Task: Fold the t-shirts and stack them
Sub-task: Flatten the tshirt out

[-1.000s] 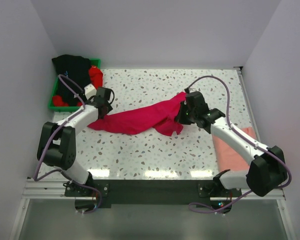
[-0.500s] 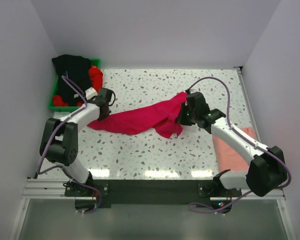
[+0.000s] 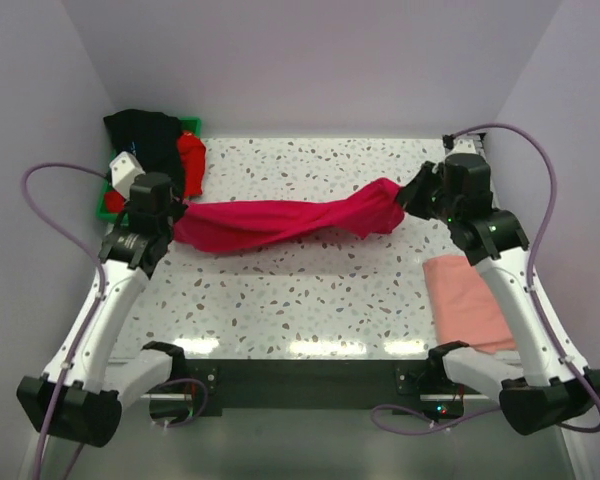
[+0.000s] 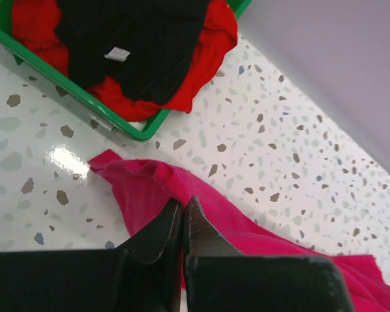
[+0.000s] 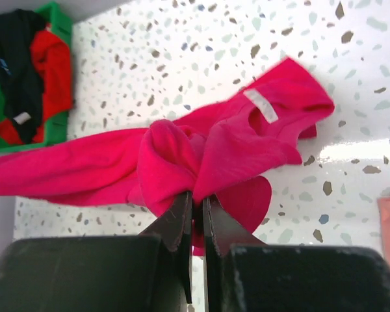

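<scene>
Walled lab cell: white walls [image 3: 310, 60], speckled table [image 3: 310, 300]

A stretched shirt [image 3: 280, 222] spans the middle of the table [image 3: 310, 300] from side to side, its left end pinched in the left gripper [image 3: 168, 215] and its right end in the right gripper [image 3: 412, 197]. Behind the left gripper, in the far left corner, sits a tray [image 3: 192, 126] holding two heaped shirts, the upper shirt [image 3: 145, 135] lying over the lower shirt [image 3: 190, 155]. A folded shirt [image 3: 467, 300] lies flat near the right front edge.

Plain pale lilac walls [image 3: 310, 60] enclose a white speckled desk [image 3: 300, 292], whose glossy top mirrors bright light near a black front rail [image 3: 300, 382].
</scene>
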You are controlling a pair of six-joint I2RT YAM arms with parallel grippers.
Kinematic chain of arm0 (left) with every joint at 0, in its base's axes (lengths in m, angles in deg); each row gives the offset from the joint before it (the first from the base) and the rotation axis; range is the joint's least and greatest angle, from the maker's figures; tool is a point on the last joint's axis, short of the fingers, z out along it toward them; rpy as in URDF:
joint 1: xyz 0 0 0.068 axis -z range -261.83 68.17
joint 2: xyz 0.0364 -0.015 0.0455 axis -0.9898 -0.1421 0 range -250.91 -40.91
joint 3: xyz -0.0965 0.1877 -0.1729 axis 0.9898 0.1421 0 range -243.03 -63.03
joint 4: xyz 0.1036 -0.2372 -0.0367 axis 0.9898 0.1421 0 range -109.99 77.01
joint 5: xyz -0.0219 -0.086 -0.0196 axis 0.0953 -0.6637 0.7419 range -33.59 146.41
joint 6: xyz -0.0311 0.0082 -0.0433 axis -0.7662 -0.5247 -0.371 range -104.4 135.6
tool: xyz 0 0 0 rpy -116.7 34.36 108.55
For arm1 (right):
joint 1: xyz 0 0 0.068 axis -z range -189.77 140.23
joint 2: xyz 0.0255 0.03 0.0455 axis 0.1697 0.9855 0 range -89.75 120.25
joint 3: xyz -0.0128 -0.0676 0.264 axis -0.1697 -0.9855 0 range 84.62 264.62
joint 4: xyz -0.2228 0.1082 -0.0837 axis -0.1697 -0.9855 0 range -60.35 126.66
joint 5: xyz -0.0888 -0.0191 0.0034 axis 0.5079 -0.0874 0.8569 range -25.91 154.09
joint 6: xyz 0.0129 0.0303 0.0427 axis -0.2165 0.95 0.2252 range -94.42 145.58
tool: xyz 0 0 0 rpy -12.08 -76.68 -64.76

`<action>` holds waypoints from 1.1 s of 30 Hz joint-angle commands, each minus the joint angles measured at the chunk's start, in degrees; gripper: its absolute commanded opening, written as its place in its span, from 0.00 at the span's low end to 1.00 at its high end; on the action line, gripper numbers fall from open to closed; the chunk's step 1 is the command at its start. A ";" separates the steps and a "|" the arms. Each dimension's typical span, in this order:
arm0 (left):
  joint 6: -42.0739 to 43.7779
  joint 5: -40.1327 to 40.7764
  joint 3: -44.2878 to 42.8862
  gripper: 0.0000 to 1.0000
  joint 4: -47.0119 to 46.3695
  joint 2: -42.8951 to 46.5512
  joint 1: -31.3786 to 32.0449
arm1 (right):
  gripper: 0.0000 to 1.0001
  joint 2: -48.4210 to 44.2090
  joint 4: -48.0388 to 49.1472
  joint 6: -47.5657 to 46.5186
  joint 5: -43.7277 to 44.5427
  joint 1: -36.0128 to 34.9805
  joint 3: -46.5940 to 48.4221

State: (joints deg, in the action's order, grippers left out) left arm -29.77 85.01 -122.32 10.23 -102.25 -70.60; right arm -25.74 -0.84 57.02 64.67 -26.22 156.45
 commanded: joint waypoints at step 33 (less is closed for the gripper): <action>8.27 -32.02 -59.73 0.00 -7.71 -36.23 -10.43 | 0.00 26.62 9.62 2.92 -4.00 10.56 58.63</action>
State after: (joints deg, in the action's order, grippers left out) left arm -22.84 57.84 -181.55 3.73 -141.00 -79.52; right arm 7.85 3.07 58.74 62.81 -15.75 216.54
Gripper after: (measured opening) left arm 0.027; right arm 0.040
